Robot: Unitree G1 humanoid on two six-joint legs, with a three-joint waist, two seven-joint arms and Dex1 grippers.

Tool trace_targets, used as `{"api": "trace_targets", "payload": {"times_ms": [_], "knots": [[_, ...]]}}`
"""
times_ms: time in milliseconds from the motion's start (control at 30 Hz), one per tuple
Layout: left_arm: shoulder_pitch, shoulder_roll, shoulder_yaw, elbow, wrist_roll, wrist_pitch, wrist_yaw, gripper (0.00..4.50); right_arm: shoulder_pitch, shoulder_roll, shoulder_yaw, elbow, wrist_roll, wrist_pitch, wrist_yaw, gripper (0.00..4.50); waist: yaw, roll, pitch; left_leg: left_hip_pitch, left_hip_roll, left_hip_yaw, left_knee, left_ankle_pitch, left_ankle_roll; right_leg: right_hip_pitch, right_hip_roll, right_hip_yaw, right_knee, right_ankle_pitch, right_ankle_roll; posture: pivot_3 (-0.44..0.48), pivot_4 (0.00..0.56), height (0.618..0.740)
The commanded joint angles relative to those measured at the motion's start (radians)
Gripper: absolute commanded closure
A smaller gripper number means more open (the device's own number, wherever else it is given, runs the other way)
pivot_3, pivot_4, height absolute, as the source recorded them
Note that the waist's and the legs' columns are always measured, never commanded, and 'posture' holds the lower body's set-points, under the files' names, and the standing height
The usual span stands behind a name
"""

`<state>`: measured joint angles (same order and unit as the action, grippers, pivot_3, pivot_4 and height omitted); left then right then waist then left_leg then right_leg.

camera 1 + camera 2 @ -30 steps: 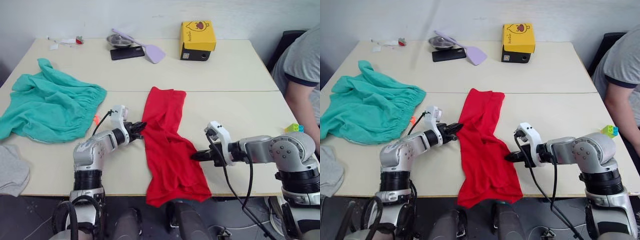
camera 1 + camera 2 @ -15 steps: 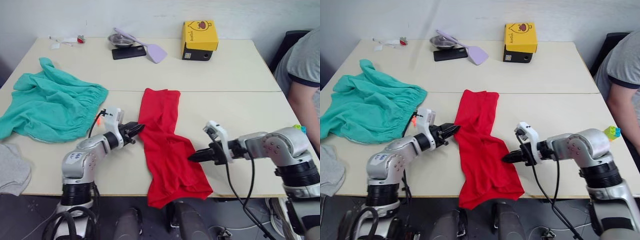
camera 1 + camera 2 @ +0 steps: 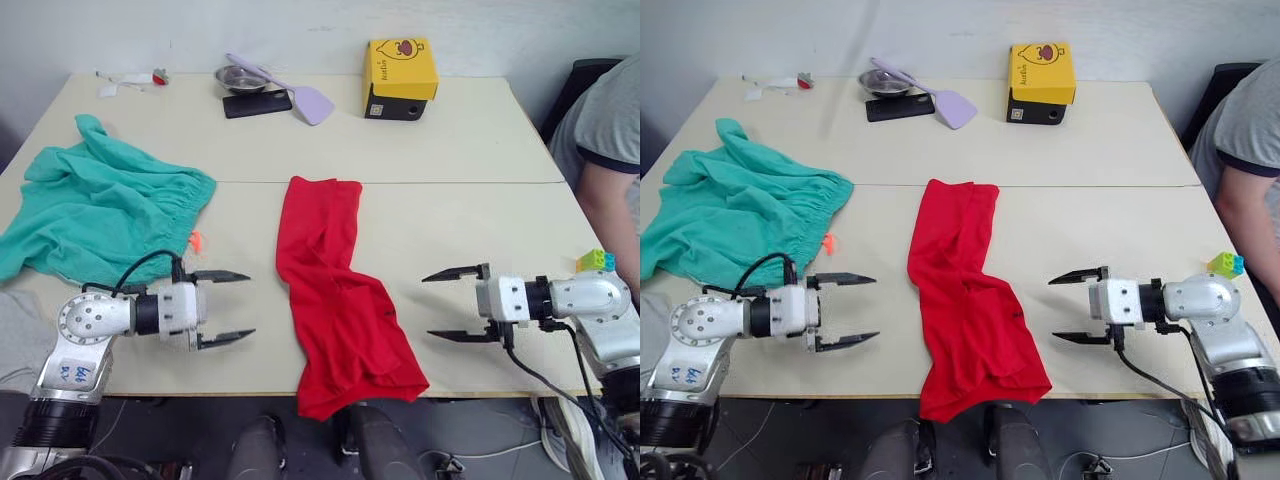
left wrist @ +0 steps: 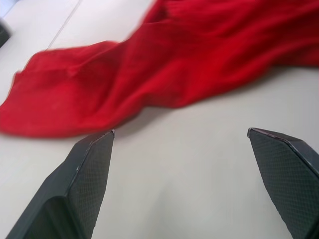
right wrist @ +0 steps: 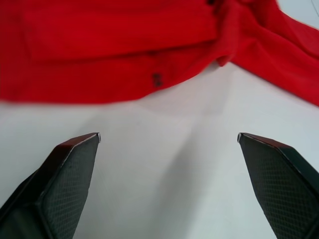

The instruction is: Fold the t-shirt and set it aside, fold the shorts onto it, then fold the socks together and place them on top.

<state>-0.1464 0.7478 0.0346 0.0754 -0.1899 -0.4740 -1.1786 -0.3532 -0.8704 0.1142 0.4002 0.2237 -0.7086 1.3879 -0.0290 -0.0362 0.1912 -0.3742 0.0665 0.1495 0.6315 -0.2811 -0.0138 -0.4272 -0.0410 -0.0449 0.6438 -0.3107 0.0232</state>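
Note:
The red t-shirt [image 3: 335,290] lies as a long narrow strip down the middle of the table [image 3: 470,140], its near end hanging over the front edge. The teal-green shorts [image 3: 100,210] are spread loosely at the far left, with the orange drawstring [image 3: 196,241] poking out. A bit of the grey socks [image 3: 12,325] shows at the left edge. My left gripper [image 3: 250,304] stands open left of the shirt, apart from it. To the shirt's right, my right gripper [image 3: 427,306] is open and also clear of the cloth. Both wrist views face the t-shirt [image 4: 174,64] across bare tabletop.
At the back stand a yellow box [image 3: 400,70], a black phone [image 3: 255,104], a metal bowl [image 3: 238,80] and a lilac spatula [image 3: 305,100]. A person [image 3: 605,150] sits at the right edge, near small coloured blocks [image 3: 594,261].
Both grippers have let go of the t-shirt's edges, opened wide and drawn back, the left leftward and the right rightward. The shirt stays where it lay.

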Motion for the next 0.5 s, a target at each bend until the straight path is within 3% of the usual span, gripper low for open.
{"api": "trace_targets", "payload": {"times_ms": [33,267,500], "knots": [[-0.008,-0.019,-0.055,0.055,0.083,-0.202,0.015,0.01,-0.018,0.037,0.027,0.084,-0.004,-0.23,0.049,0.0,0.0,0.0,0.0,0.0,0.0,0.0,0.0,0.0,0.0,0.0,0.0,0.0,0.0,0.0,0.0,0.0,0.15,0.74],[-0.061,-0.09,-0.215,0.078,0.152,-0.328,0.037,0.01,0.016,0.074,0.121,0.106,0.008,-0.394,0.072,0.0,0.001,0.002,-0.001,0.01,0.0,-0.001,0.001,-0.003,0.005,0.01,-0.001,0.0,0.001,0.0,0.0,0.0,0.15,0.74],[-0.134,-0.139,-0.34,0.126,0.195,-0.358,0.043,0.01,0.046,0.101,0.189,0.04,-0.02,-0.422,0.007,0.0,0.002,0.002,-0.004,0.021,0.001,-0.003,0.0,-0.005,0.007,0.021,-0.002,0.0,0.0,-0.001,-0.002,0.0,0.15,0.74]]}}
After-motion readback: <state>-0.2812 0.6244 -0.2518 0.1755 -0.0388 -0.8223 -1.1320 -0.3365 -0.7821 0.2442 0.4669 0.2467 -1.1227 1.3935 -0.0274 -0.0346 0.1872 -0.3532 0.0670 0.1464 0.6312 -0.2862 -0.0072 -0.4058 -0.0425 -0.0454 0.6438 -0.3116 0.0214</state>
